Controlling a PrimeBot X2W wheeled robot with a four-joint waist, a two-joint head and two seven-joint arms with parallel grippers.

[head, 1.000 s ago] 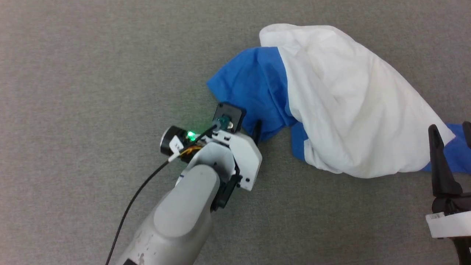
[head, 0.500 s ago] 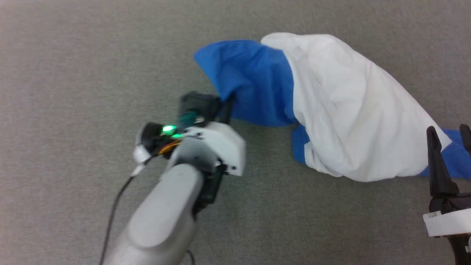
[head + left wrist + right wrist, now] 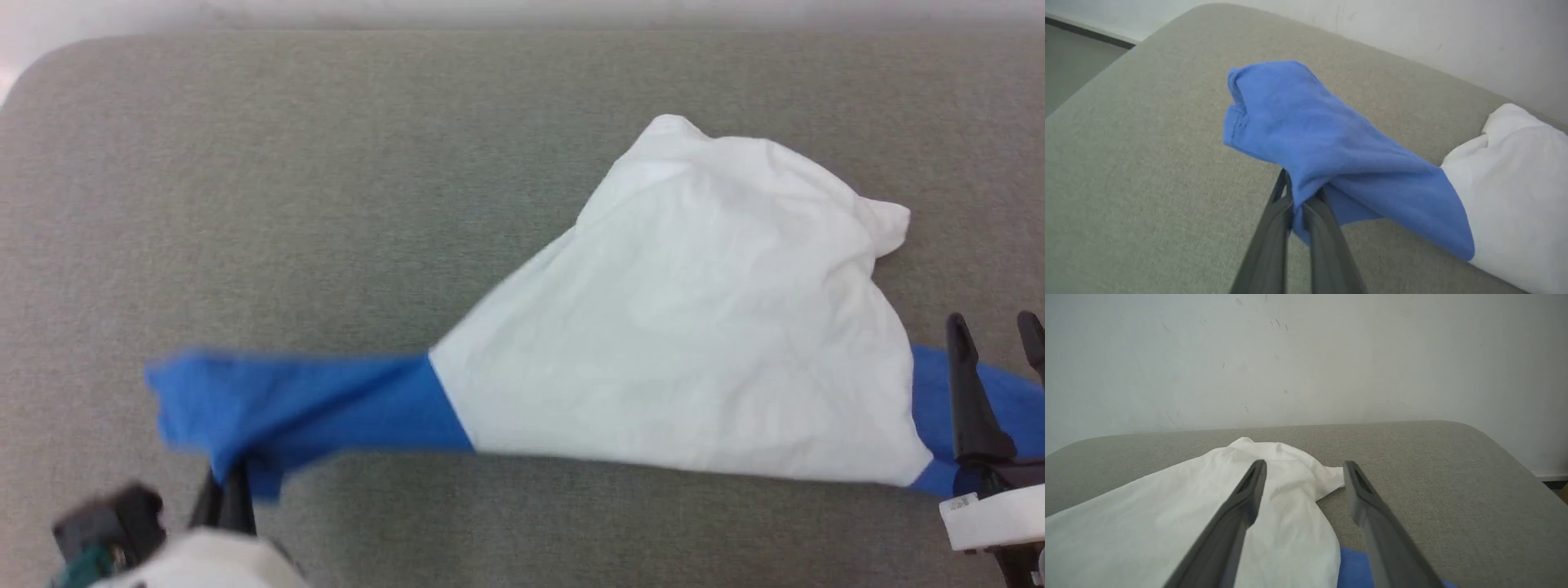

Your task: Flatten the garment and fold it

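Garment (image 3: 678,327), blue sleeve (image 3: 1331,151) pinched in closed left claw (image 3: 1302,185), right claw (image 3: 1304,465) spread empty over opposite end

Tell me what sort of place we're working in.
Likely an indoor lab or workroom: a grey fabric-covered table with rounded corners, a plain, scuffed white wall behind it, and bare grey floor beside it. The garment rests on the table.

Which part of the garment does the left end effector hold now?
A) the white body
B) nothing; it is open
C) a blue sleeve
C: the left wrist view shows the left end effector shut on the blue sleeve of the garment.
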